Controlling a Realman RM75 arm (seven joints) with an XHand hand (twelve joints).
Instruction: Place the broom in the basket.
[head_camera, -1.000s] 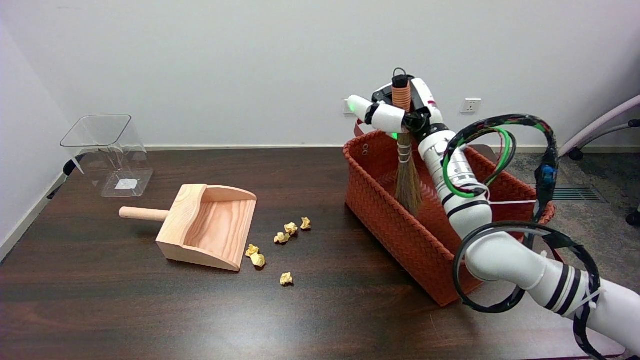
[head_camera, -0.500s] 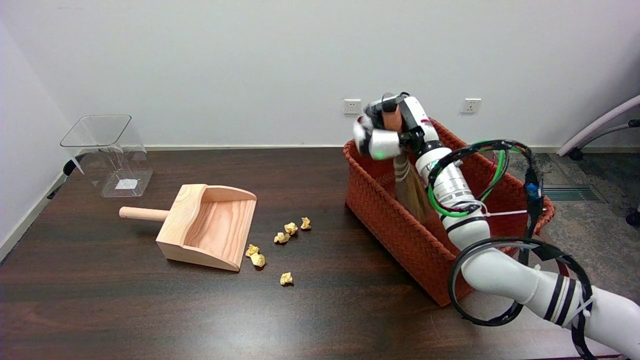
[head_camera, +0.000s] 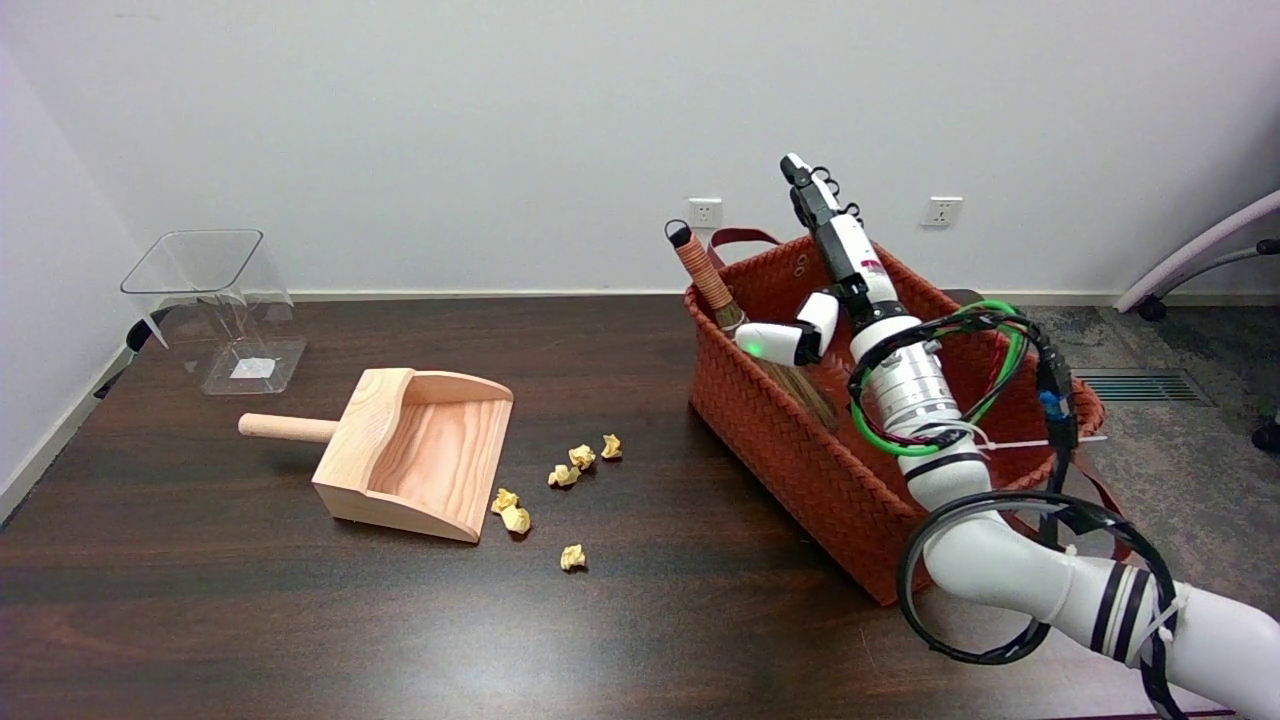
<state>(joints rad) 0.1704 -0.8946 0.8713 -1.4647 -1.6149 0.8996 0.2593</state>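
Head view: left of the woven orange basket (head_camera: 800, 450), a wooden dustpan (head_camera: 420, 455) w/ round handle and crumpled yellow paper scraps (head_camera: 570, 470) are lying on the dark wood table (head_camera: 300, 620); clear plastic bin (head_camera: 220, 305) sitting further left. Broom (head_camera: 715, 295) is leaning inside the basket, wrapped handle poking over its left rim. Right hand (head_camera: 830, 270) is hovering above the basket, fingers spread, holding nothing.

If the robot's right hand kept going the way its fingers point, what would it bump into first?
Probably nothing close by. The right hand is open, with its long fingers pointing up and away over the basket, past the broom leaning inside. The next thing that way looks like the white wall, though depth is hard to judge.
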